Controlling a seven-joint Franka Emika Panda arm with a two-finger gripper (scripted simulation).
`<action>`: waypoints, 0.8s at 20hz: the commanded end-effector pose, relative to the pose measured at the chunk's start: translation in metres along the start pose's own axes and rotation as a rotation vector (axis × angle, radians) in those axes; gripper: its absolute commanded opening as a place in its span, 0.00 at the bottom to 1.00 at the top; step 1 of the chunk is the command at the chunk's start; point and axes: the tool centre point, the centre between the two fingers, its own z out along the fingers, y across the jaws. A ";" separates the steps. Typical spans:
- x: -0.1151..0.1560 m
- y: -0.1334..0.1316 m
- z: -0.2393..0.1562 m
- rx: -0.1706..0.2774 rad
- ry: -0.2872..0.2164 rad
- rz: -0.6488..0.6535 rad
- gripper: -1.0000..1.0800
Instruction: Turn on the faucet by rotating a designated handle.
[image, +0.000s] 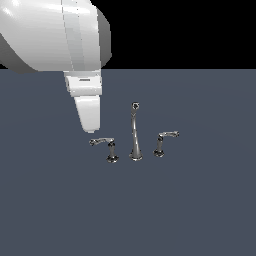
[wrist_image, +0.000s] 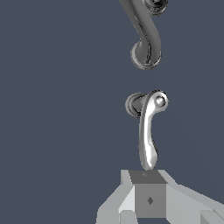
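Filling the exterior view's upper left, the white arm (image: 50, 35) is nearest the camera and tapers down to the gripper (image: 89, 120), whose pale finger ends well below the far edge of the floor. From this side only one finger shape shows, so whether the jaws are spread or pressed together I cannot tell; the wrist view shows a grey fingertip block (wrist_image: 148, 192) head-on with pale angled parts beside it, and that does not settle it either. Below the finger, at about 5 o'clock from its tip, sits the handle (image: 105, 146), a small chrome lever on a short dark-based post, its thin arm reaching toward 9 o'clock with a slightly drooping end close under the finger. In the wrist view the same handle (wrist_image: 148, 131) runs from its round pivot down to a tip that meets or nearly meets the fingertip block; contact is unclear. At 3 o'clock from the handle stands the spout (image: 135, 135), tall, slender, tapering, with a dark tip. Farther toward 3 o'clock is the twin handle (image: 165, 141), its lever pointing to 3 o'clock. All rest on a flat blue-grey surface (image: 200, 210).
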 end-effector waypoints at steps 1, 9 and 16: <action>0.005 -0.007 0.010 0.001 0.004 0.039 0.00; 0.017 -0.024 0.034 0.001 0.010 0.131 0.00; 0.021 -0.029 0.040 0.002 0.010 0.159 0.00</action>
